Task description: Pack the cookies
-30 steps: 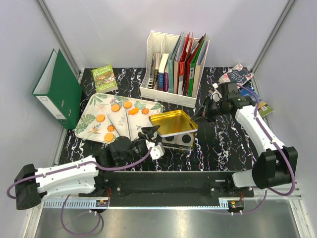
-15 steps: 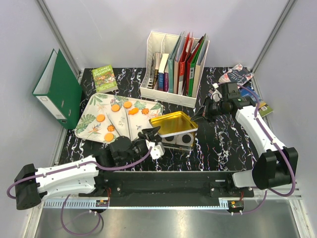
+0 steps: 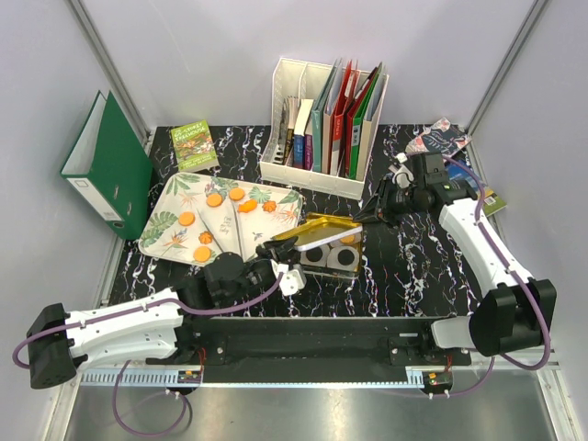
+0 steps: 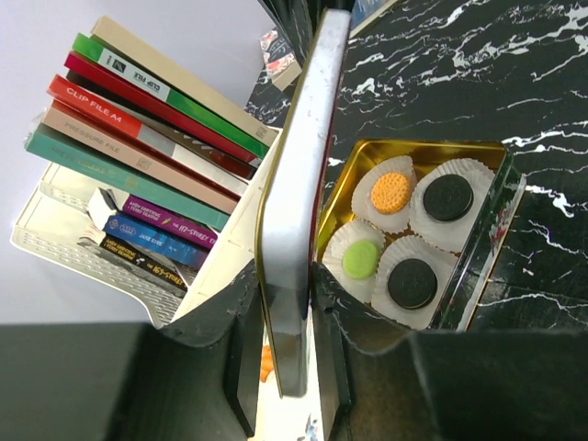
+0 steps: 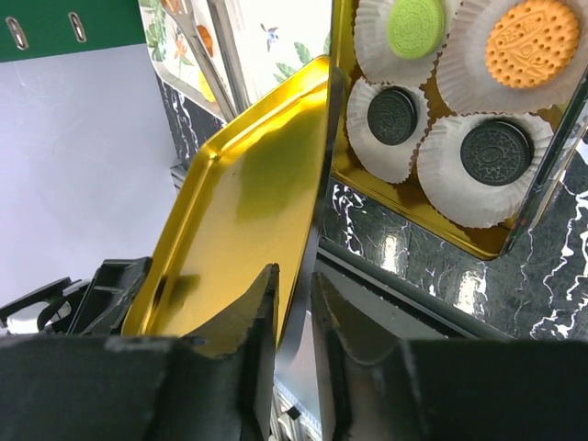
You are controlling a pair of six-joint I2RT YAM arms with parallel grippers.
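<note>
Top external: boxed cookies (image 3: 318,258) half behind lid (image 3: 322,229)

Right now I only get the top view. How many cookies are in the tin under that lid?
Observer: Four, in paper cups: an orange cookie, a green cookie and two black cookies.
Visitor: Who's holding the lid?
Observer: The left gripper pinches the rim of the lid, one finger on each face.
Visitor: And the other arm?
Observer: The rim lies between the right gripper's fingers too; whether they're squeezing, I can't tell.
</note>
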